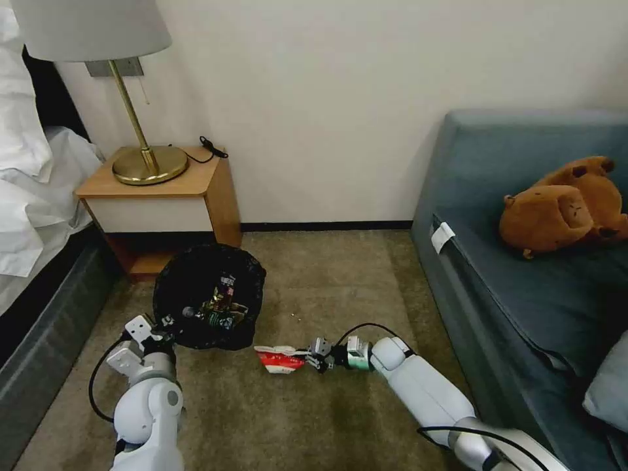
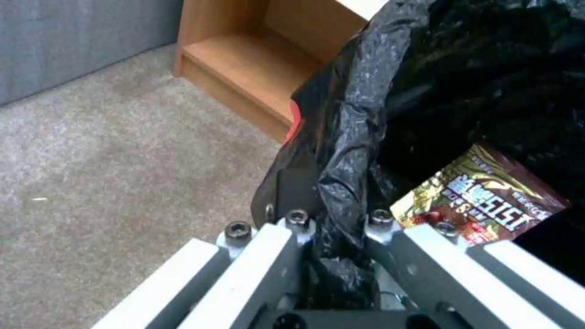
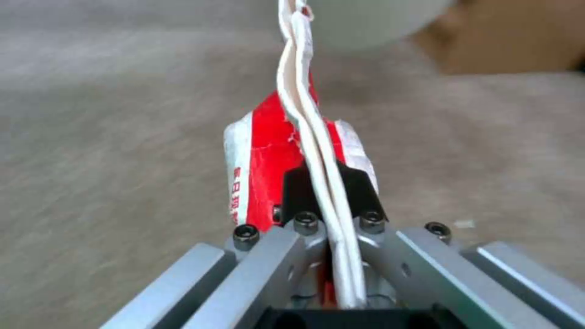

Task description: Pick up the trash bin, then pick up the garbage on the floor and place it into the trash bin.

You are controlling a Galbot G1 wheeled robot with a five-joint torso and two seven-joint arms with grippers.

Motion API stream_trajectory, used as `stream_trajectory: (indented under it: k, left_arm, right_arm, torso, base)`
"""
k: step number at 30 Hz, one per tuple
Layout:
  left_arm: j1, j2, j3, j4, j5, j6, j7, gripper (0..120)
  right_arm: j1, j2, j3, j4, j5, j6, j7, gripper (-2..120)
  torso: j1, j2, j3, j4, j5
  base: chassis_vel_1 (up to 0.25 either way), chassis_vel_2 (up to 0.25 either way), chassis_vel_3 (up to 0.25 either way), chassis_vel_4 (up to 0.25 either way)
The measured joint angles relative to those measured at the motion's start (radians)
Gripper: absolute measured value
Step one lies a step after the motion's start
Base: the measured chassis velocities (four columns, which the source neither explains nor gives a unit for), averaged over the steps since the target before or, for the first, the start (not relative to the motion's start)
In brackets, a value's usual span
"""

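Lower left of the head view, our left tool (image 1: 171,322) clamps the trash bin (image 1: 209,296), wrappers already inside; our right tool (image 1: 313,356) pinches the crushed cup (image 1: 280,359), not yet binned.

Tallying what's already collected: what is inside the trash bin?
Inside the trash bin, a brown-gold snack wrapper lies on the black liner, with something green beside it. Anything beneath is covered.

Glossy crinkled plastic trash bin (image 2: 390,91) liner; creased paper cup (image 3: 268,160); rough carpet (image 1: 327,275)
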Motion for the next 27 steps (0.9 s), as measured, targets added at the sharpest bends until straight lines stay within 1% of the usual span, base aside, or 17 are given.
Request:
stream_trajectory:
  k: [5,7,8,10,19,21,27]
  left_arm:
    - [0.001,0.003,0.000,0.000,-0.001,0.000,0.000,1]
    - [0.008,0.009,-0.003,0.000,-0.010,0.000,0.000,1]
    - [0.008,0.009,-0.003,0.000,-0.010,0.000,0.000,1]
    - [0.012,0.015,-0.006,0.000,-0.017,0.000,0.000,1]
    - [0.022,0.026,-0.011,-0.012,-0.031,0.000,0.001,1]
    - [0.026,0.028,-0.012,-0.015,-0.034,-0.001,0.001,1]
    - [0.029,0.028,-0.012,-0.015,-0.035,-0.001,0.001,1]
  right_arm:
    - [0.008,0.001,0.031,0.000,0.019,0.002,0.025,0]
    - [0.014,0.001,0.054,0.011,0.080,-0.006,0.064,0]
    - [0.014,0.001,0.054,0.011,0.080,-0.006,0.064,0]
    - [0.015,0.001,0.073,0.032,0.129,-0.021,0.094,0]
    - [0.011,0.008,0.136,0.051,0.169,-0.026,0.137,0]
    - [0.010,0.011,0.162,0.065,0.206,-0.028,0.166,0]
    - [0.014,0.014,0.176,0.079,0.248,-0.037,0.192,0]
  torso:
    - [0.000,0.000,0.000,-0.0001,0.0000]
    - [0.000,0.000,0.000,0.0001,0.0000]
    - [0.000,0.000,0.000,0.0001,0.0000]
    - [0.000,0.000,0.000,0.0001,-0.0001]
    - [0.000,0.000,0.000,0.0001,0.0000]
    - [0.000,0.000,0.000,0.0001,-0.0001]
    - [0.000,0.000,0.000,0.0000,0.0000]
  base:
    - [0.000,0.000,0.000,0.000]
    - [0.000,0.000,0.000,0.000]
    - [0.000,0.000,0.000,0.000]
    - [0.000,0.000,0.000,0.000]
    - [0.000,0.000,0.000,0.000]
    - [0.000,0.000,0.000,0.000]
    - [0.000,0.000,0.000,0.000]
